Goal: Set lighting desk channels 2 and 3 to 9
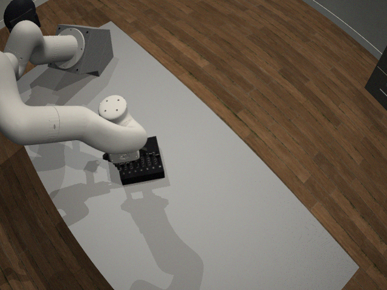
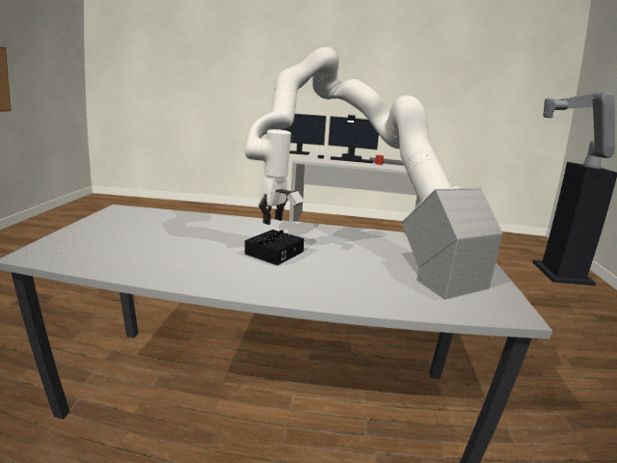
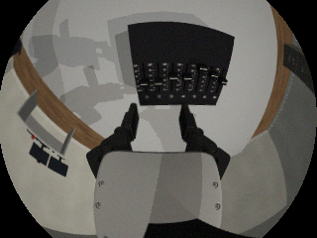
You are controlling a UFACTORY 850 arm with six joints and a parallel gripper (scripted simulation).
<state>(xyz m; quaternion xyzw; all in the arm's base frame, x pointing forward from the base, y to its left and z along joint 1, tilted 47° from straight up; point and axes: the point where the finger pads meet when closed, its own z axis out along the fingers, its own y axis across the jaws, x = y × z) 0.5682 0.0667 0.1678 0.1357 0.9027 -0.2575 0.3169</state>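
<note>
The lighting desk (image 1: 142, 164) is a small black box standing flat on the grey table, also in the exterior view (image 2: 274, 246). In the wrist view the desk (image 3: 180, 66) lies just ahead of my fingers, with a row of several faders (image 3: 178, 81) near its close edge. Their cap levels are too small to read. My gripper (image 3: 158, 110) (image 2: 272, 215) points down and hovers a little above the desk's near-left part, clear of the faders. Its fingers stand partly open with nothing between them. In the overhead view the wrist (image 1: 123, 157) covers part of the desk.
The robot's grey base block (image 2: 453, 241) (image 1: 82, 49) stands on the table's right side. Behind the table are a white desk with two monitors (image 2: 334, 131) and a second arm on a black pedestal (image 2: 577, 224). The table's long edge runs some way behind the desk.
</note>
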